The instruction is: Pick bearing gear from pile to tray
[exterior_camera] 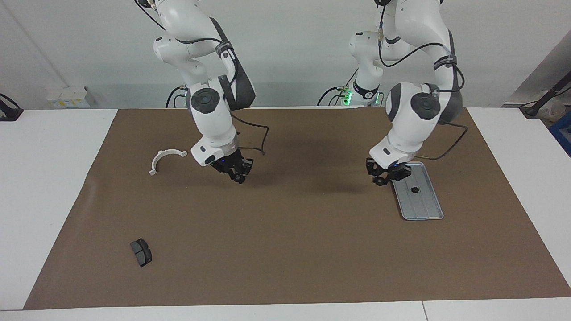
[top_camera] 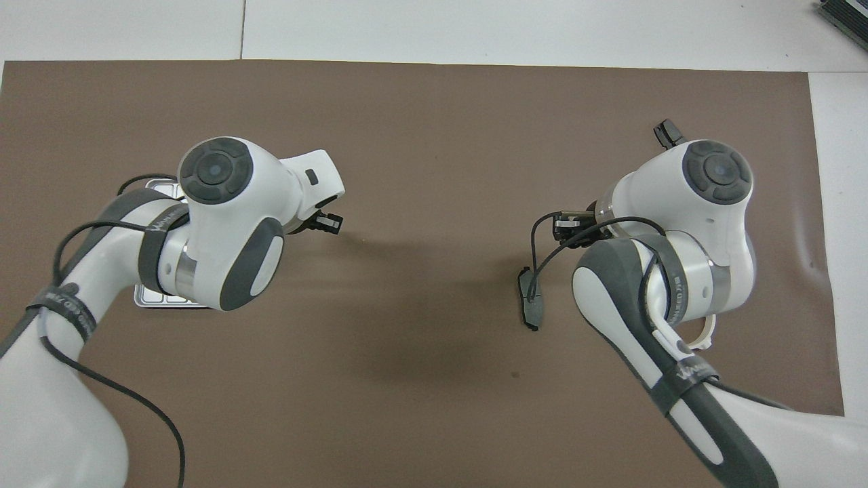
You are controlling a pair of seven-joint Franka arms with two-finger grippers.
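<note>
While both arms reach out over the brown mat (exterior_camera: 285, 249), the left gripper (exterior_camera: 387, 176) hangs at the corner of the flat silvery-grey rectangular metal tray (exterior_camera: 424, 209) that lies nearest the robots. Its jaws are partly spread. One small black round gear (exterior_camera: 414, 190) lies in the middle of the tray, toward the left arm's end of the table.

The right gripper (exterior_camera: 236, 172) hangs low over the mat's middle and hides a dark grey curved brake pad (top_camera: 531, 308) from the facing camera; its jaws cannot be read. A white half-ring bracket (exterior_camera: 166, 158) lies toward the right arm's end. A second dark brake pad (exterior_camera: 141, 252) lies much farther from the robots.

The mat covers a white table (exterior_camera: 44, 178) before a plain pale wall (exterior_camera: 290, 53).
</note>
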